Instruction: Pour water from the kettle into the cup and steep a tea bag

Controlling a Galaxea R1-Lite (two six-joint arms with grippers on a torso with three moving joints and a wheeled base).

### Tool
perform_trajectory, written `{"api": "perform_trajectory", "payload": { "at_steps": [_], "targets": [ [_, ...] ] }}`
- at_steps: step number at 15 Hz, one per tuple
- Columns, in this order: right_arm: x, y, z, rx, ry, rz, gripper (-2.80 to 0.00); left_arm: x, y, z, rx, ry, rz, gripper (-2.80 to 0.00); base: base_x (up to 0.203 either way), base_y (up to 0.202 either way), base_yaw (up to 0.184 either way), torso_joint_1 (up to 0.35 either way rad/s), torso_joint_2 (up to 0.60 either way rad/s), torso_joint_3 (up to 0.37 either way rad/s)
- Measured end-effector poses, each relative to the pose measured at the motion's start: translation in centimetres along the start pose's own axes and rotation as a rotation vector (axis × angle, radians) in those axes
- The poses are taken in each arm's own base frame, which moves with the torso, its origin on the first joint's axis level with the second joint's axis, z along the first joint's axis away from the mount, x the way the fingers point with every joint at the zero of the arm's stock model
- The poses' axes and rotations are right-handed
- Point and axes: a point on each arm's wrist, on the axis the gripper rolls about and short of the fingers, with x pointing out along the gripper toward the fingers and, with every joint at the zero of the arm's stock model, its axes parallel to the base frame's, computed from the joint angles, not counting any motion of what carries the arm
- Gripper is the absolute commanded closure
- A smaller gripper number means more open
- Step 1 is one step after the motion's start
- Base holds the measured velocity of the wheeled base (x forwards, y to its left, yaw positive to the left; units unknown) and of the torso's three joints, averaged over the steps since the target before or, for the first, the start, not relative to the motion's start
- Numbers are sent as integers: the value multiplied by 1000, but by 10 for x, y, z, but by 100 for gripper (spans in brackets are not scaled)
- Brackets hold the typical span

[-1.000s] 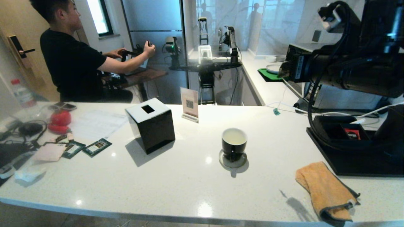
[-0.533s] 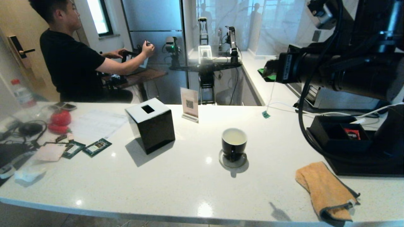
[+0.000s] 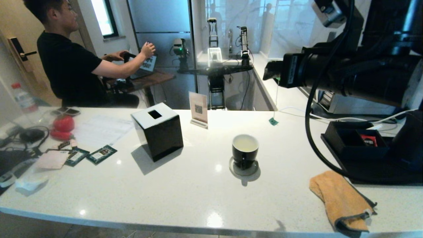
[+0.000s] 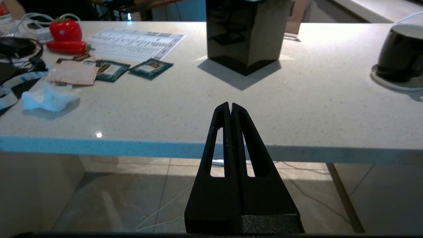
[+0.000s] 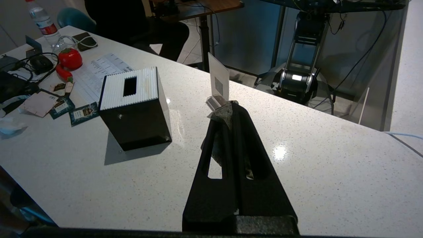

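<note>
The black cup [image 3: 245, 150] stands on a round grey coaster [image 3: 244, 169] mid-counter, with pale water [image 3: 245, 143] inside it. My right gripper [image 3: 268, 71] hangs high above the counter, behind and to the right of the cup. It is shut on the grey-brown tea bag [image 5: 220, 114], and a thin string drops from it to a small green tag [image 3: 273, 121]. The kettle [image 3: 409, 142] shows only as a black body at the far right, partly behind my arm. My left gripper [image 4: 230, 105] is shut and empty, low before the counter's front edge.
A black tissue box [image 3: 158, 130] and a small sign card [image 3: 198, 109] stand left of the cup. An orange cloth [image 3: 340, 198] lies front right, by a black tray [image 3: 333, 150] holding a red packet [image 3: 368, 140]. Green sachets [image 3: 99, 154] lie far left. A person [image 3: 72, 66] sits behind.
My right arm has swung leftward across the view, carrying the tea bag; its hanging tag has shifted left, towards the cup. The person's hands have moved. The left arm has stayed still.
</note>
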Motion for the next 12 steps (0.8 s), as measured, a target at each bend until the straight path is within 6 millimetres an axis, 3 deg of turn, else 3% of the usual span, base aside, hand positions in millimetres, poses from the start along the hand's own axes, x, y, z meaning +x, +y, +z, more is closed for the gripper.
{"api": "perform_trajectory", "payload": {
  "at_steps": [6,12],
  "targets": [
    [4,8,-3,-2,7,23,0,5,-2,25,-5,30,-80,0,0,0,0,0,0,0],
    [7,10,6,3,-24,34,0,39,-4,82,-42,72,-211,0,0,0,0,0,0,0]
  ]
}}
